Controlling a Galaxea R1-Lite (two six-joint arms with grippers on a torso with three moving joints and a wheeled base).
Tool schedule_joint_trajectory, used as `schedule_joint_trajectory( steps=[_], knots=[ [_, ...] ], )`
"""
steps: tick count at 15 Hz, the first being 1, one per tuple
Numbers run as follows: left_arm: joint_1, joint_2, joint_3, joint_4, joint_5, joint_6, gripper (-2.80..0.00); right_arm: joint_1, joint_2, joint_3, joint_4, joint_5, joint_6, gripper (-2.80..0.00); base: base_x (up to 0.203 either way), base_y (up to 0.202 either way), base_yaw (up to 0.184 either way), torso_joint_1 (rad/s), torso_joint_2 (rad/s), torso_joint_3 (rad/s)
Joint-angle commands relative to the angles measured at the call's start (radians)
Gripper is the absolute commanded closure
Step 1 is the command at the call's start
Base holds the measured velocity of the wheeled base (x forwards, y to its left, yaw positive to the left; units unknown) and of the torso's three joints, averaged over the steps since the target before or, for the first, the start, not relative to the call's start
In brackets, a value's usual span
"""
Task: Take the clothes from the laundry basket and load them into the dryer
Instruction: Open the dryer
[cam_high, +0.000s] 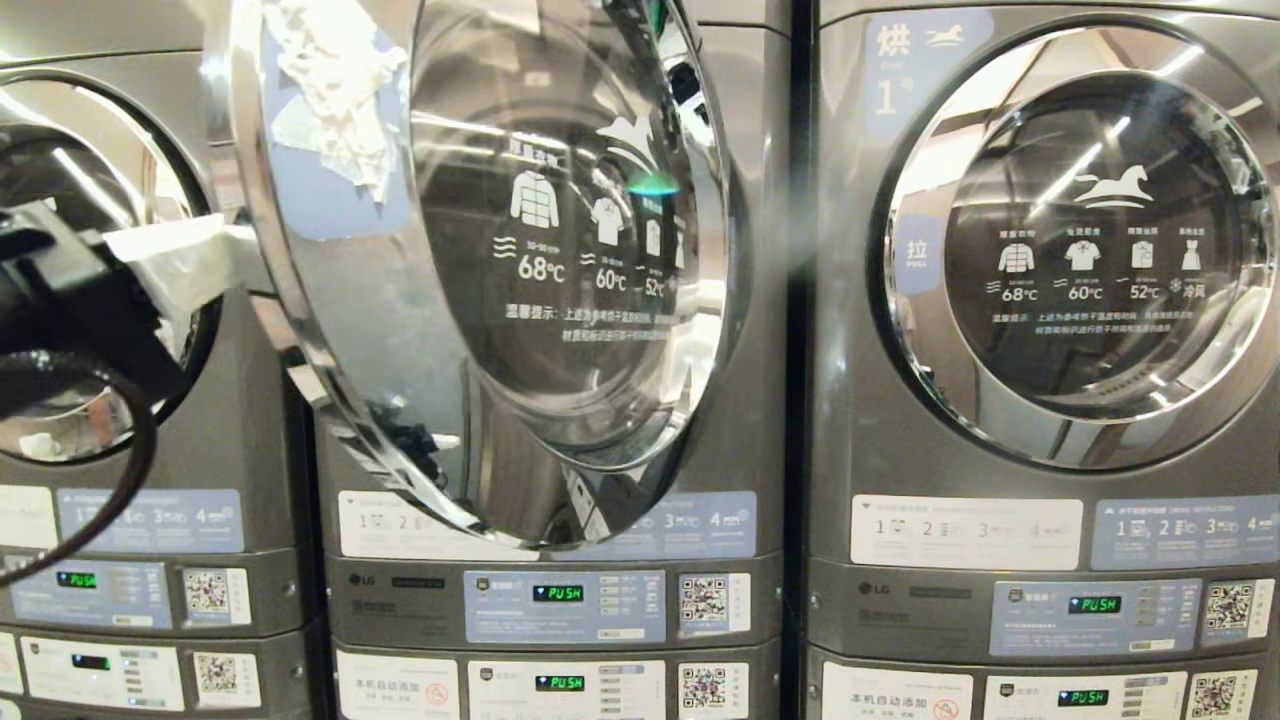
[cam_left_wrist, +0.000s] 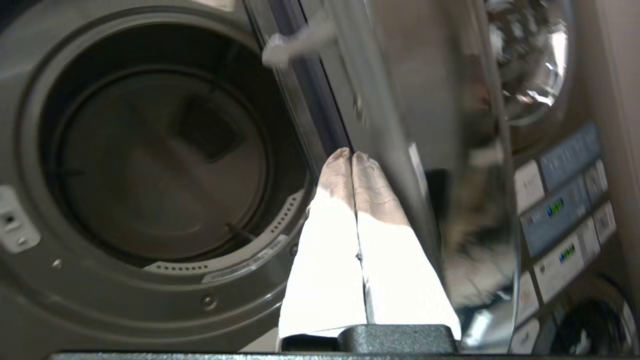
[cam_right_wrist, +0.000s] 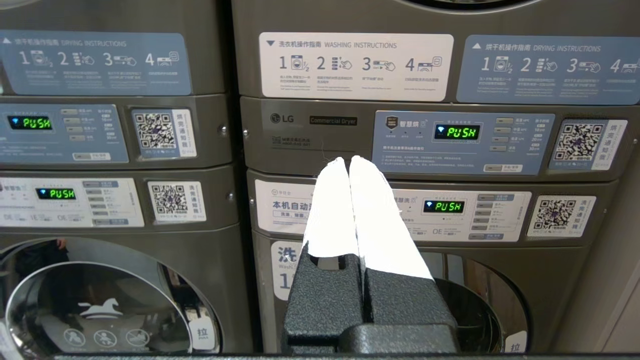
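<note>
Head view, for your orientation: three stacked grey machines stand side by side. The middle dryer door (cam_high: 480, 270), a chromed ring with a glass bowl printed with garment icons and temperatures, stands swung open toward you and hides most of that machine's front. The right-hand dryer (cam_high: 1080, 260) has its door closed. At the left edge you see the left arm (cam_high: 70, 300), black with a looped cable, raised before the left-hand machine, its white-sleeved tip level with the edge of the open door.

Left wrist view: the left gripper (cam_left_wrist: 352, 156) shows you two white-covered fingers (cam_left_wrist: 330, 250) pressed together along their whole length, with nothing between them. Their tips sit near the rim of the open dryer drum (cam_left_wrist: 160, 160), just beside the free edge of the door. The drum's dark interior shows a paddle and a bare back wall; you see no clothing in it. The edge of the open door runs alongside the fingers on the other side.

Right wrist view: the right gripper (cam_right_wrist: 348, 161) hangs low with its two white fingers together, empty, facing the control panels (cam_right_wrist: 462, 140), whose green displays read PUSH.

Clothes and laundry basket: you can find neither in any of the three views, so their place cannot be told.
</note>
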Motion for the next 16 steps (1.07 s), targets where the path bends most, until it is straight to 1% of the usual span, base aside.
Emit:
schedule_joint_trajectory(
  steps=[1, 2, 4, 5, 6, 7, 8, 9, 11, 13, 14, 16],
  knots=[
    [-0.061, -0.046, 0.013, 0.021, -0.002, 0.047, 0.0, 0.001, 0.0, 0.0, 0.002, -0.001, 0.0, 0.0, 0.0, 0.0, 0.0, 0.0, 0.0, 0.0],
    [-0.113, -0.051, 0.01, 0.044, -0.003, 0.076, 0.0, 0.001, 0.0, 0.0, 0.002, 0.001, 0.0, 0.0, 0.0, 0.0, 0.0, 0.0, 0.0, 0.0],
    [-0.27, -0.052, 0.007, 0.06, -0.002, 0.109, 0.0, 0.001, 0.0, 0.0, 0.002, -0.001, 0.0, 0.0, 0.0, 0.0, 0.0, 0.0, 0.0, 0.0],
    [-0.353, -0.053, 0.009, 0.063, 0.005, 0.119, 0.0, -0.001, 0.0, 0.0, 0.002, 0.001, 0.001, 0.0, 0.0, 0.0, 0.0, 0.0, 0.0, 0.0],
    [-0.403, -0.058, 0.015, 0.063, 0.029, 0.126, 0.0, -0.001, 0.0, 0.0, 0.002, 0.001, 0.002, 0.0, 0.0, 0.0, 0.0, 0.0, 0.0, 0.0],
    [-0.411, -0.07, 0.022, 0.063, 0.08, 0.124, 0.0, -0.001, 0.0, 0.0, 0.0, 0.001, 0.003, 0.0, 0.0, 0.0, 0.0, 0.0, 0.0, 0.0],
    [-0.38, -0.085, 0.03, 0.065, 0.141, 0.099, 0.0, 0.0, 0.0, 0.0, 0.0, 0.001, 0.005, 0.0, 0.0, 0.0, 0.0, 0.0, 0.0, 0.0],
    [-0.355, -0.1, 0.04, 0.069, 0.178, 0.059, 0.0, 0.0, 0.0, 0.001, 0.0, 0.002, 0.005, 0.0, 0.0, 0.0, 0.0, 0.0, 0.0, 0.0],
    [-0.355, -0.083, 0.04, 0.07, 0.18, 0.059, 0.0, 0.0, 0.0, 0.001, 0.0, 0.002, 0.005, 0.0, 0.0, 0.0, 0.0, 0.0, 0.0, 0.0],
    [-0.359, -0.008, 0.021, 0.064, 0.178, 0.063, 0.0, 0.001, 0.0, 0.001, 0.0, 0.002, 0.005, 0.0, 0.0, 0.0, 0.0, 0.0, 0.0, 0.0],
    [-0.369, 0.048, -0.011, 0.057, 0.174, 0.064, 0.0, 0.0, 0.0, 0.0, 0.001, 0.001, 0.004, 0.0, 0.0, 0.0, 0.0, 0.0, 0.0, 0.0],
    [-0.426, 0.18, -0.115, 0.05, 0.162, 0.062, 0.0, -0.001, 0.0, 0.0, 0.001, 0.001, 0.005, 0.0, 0.0, 0.0, 0.0, 0.0, 0.0, 0.0]
  ],
)
